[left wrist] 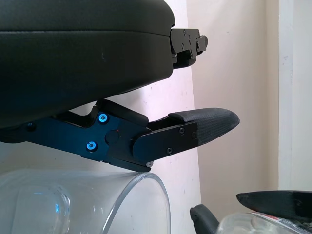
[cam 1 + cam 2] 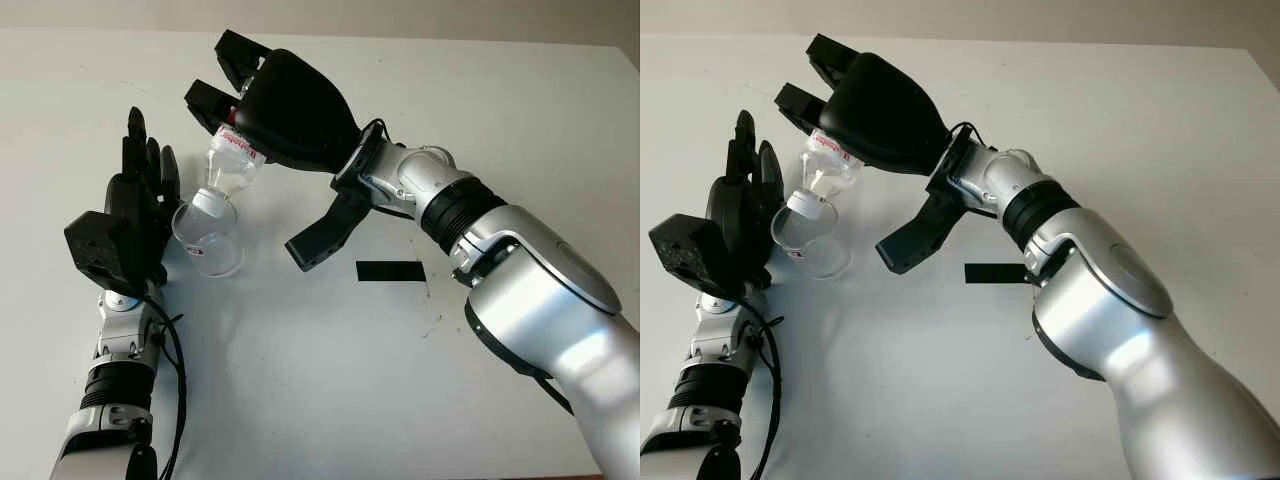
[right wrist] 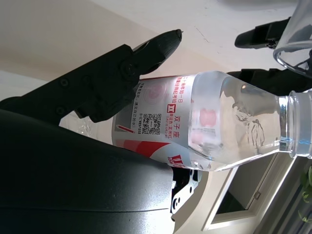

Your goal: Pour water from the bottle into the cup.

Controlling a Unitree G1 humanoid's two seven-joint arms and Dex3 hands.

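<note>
Left eye view: right hand (image 2: 275,105) clamped around thin, crushable, slick bottle (image 2: 232,160), tipped neck-down over light clear cup (image 2: 208,238) at table's left, best gripped mid-label; left hand (image 2: 135,215) beside cup, fingers straight.

bottle (image 2: 232,165) blocking cup (image 2: 208,238) mouth, black tape (image 2: 390,271) beside, table (image 2: 300,380) open

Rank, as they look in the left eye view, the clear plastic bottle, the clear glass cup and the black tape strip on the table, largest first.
1. Clear glass cup, beside the left hand.
2. Clear plastic bottle, tilted mouth-down over the cup and partly hidden inside the right hand; close to the cup, so unsure.
3. Black tape strip.
</note>
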